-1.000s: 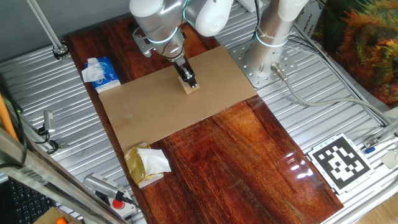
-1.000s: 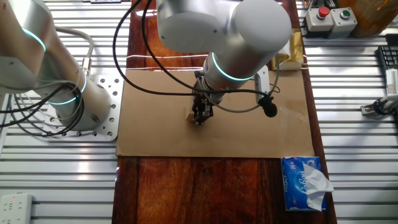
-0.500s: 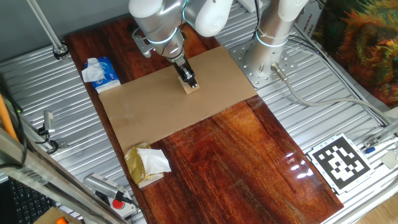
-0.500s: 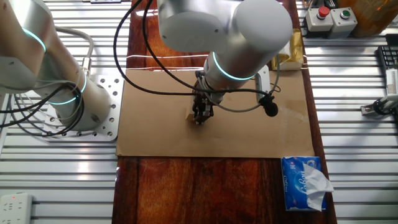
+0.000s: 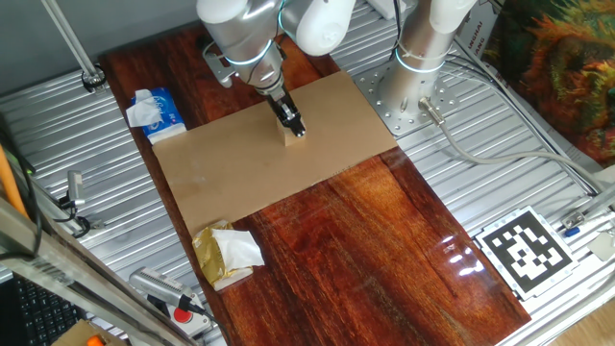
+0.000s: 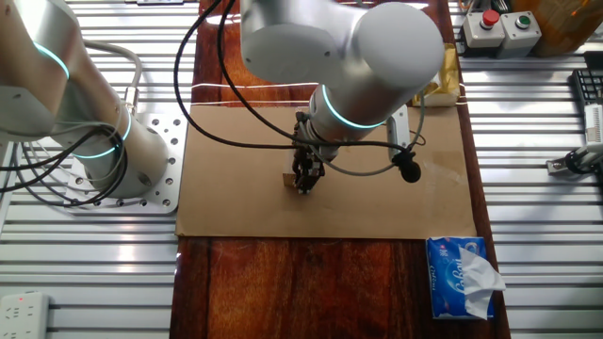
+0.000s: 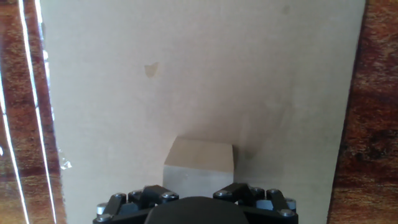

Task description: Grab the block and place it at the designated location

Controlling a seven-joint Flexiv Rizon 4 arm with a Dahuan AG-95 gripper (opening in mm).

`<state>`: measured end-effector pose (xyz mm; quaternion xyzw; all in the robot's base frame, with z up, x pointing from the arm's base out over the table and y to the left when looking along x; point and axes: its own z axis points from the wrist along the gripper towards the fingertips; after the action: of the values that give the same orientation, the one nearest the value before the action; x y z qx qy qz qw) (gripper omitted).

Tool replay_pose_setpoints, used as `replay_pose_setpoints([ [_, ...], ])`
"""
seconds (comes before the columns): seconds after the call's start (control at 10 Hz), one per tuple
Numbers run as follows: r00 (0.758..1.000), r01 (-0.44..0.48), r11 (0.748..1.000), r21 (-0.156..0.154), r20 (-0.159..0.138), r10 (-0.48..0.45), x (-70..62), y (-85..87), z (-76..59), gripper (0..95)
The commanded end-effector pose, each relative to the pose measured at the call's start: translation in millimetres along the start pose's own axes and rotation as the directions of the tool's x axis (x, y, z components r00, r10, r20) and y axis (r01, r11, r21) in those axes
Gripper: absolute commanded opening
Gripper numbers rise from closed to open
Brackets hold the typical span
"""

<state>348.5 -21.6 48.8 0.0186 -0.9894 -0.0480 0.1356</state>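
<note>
The wooden cube sits directly between the gripper fingertips (being released, though contact is hidden).

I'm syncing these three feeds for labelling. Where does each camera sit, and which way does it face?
One fixed view: high, looking down across the table; the arm reaches in from the far edge, its gripper at the block on the cardboard.
The other fixed view: high on the opposite side, tissue pack nearest; the arm's bulky wrist fills the top.
Hand view: looks along the fingers at the block; only the gripper base shows.
All three share block and cardboard.
</note>
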Motion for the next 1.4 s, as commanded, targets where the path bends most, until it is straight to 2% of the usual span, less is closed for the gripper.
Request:
replay_pose_setpoints([
  [0.1,1.0,0.001,1.0,-0.001,0.001,-0.001,-0.6,-0.3,-0.7,76.0],
  [0.5,1.0,-0.001,1.0,-0.007,0.01,0.001,-0.3,-0.8,-1.7,76.0],
  [0.7,1.0,-0.011,1.0,-0.006,0.029,0.011,-4.5,-2.2,-9.5,76.0],
  [0.8,0.999,-0.014,1.0,-0.005,0.035,0.014,-11.5,-2.9,-18.8,76.0],
  [0.9,0.998,-0.022,1.0,-0.006,0.053,0.023,-23.9,-4.3,-37.9,76.0],
  [1.0,0.997,-0.027,1.0,-0.005,0.068,0.027,-29.4,-4.5,-47.4,76.0],
  [1.1,0.993,-0.031,1.0,-0.002,0.111,0.031,-36.3,-4.6,-61.7,76.0],
  [1.2,0.989,-0.026,1.0,-0.001,0.143,0.026,-39.9,-5.9,-70.0,76.0],
  [1.4,0.984,-0.029,1.0,0.002,0.173,0.028,-44.3,-9.2,-85.8,76.0],
])
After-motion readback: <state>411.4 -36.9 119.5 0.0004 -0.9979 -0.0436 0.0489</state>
